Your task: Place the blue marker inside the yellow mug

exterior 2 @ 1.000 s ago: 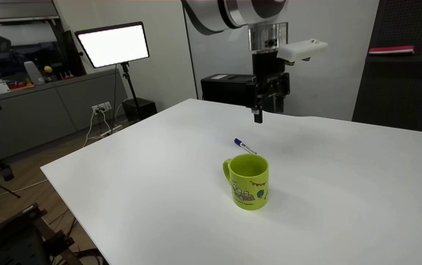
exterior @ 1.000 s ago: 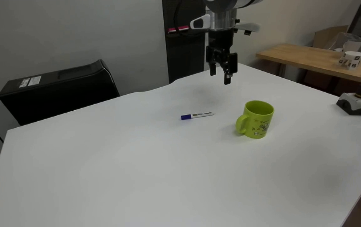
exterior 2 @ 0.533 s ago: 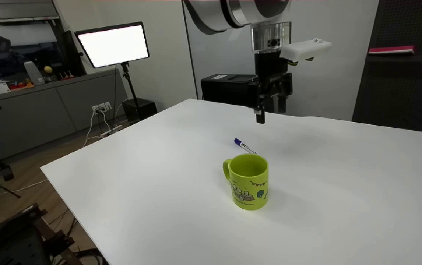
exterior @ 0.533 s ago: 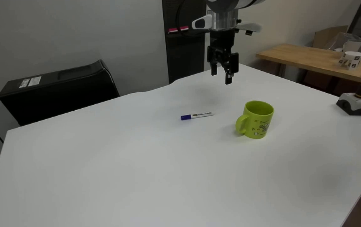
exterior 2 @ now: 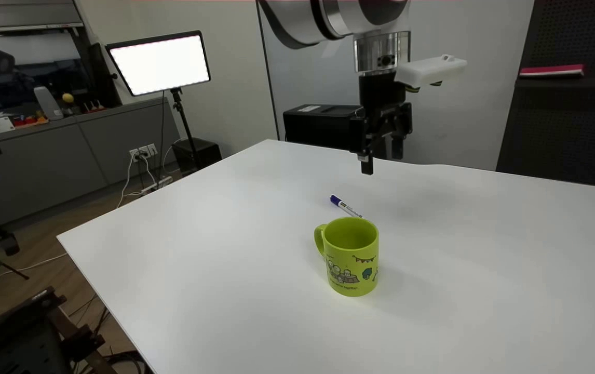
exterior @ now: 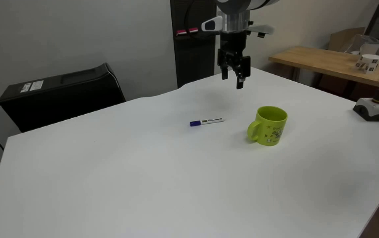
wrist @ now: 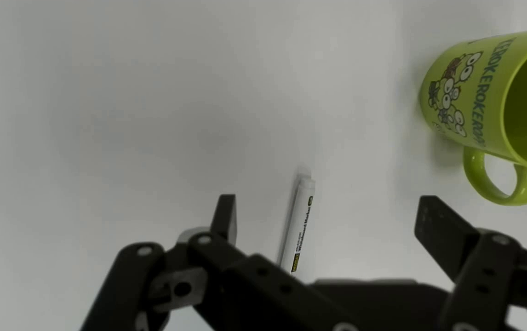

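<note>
The blue marker (exterior: 207,122) lies flat on the white table, white barrel with a dark blue cap. In an exterior view the marker (exterior 2: 347,206) lies just behind the mug. The yellow mug (exterior: 269,129) stands upright, lime green with printed pictures, its handle on the marker's side; it also shows in an exterior view (exterior 2: 352,267). My gripper (exterior: 232,78) is open and empty, above the table; it also shows in an exterior view (exterior 2: 382,158). In the wrist view the marker (wrist: 301,225) appears between the open fingers (wrist: 330,218), its cap hidden by the gripper. The mug (wrist: 468,92) is at the upper right.
The white table (exterior: 126,178) carries the marker and mug. A grey-and-black button box (exterior: 374,108) sits at the table's right edge in an exterior view. A black case (exterior: 63,96) stands behind the table's edge. A lit panel lamp (exterior 2: 161,63) stands off the table.
My gripper has shifted very slightly to the right in both exterior views, then stayed still. It remains open. The marker and mug have not moved.
</note>
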Controlling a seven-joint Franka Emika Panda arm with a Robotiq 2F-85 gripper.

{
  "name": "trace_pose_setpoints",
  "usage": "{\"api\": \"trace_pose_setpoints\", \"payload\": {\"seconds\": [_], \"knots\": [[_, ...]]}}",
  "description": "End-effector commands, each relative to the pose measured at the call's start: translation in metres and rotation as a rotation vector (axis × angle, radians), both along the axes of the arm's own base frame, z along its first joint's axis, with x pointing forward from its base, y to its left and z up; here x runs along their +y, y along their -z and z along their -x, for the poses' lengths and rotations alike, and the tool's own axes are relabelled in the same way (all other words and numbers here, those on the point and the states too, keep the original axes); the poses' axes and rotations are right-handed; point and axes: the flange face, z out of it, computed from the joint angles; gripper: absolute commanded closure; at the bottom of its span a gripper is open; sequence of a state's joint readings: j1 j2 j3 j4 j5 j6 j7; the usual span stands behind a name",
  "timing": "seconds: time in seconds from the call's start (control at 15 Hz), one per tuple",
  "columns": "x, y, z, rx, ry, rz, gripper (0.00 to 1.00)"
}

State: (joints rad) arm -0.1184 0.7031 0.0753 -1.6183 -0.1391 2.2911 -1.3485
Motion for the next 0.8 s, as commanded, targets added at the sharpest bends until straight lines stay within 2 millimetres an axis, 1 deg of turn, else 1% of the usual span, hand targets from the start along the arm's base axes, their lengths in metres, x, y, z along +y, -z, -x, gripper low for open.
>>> {"api": "trace_pose_setpoints", "payload": {"seconds": [0.0,0.47,0.73], "knots": [[0.002,0.007,-0.001,0.006,0.006,0.020,0.00],[0.014,0.049,-0.002,0.061,-0.030,0.044,0.00],[0.019,0.069,-0.006,0.039,-0.042,0.073,0.00]]}}
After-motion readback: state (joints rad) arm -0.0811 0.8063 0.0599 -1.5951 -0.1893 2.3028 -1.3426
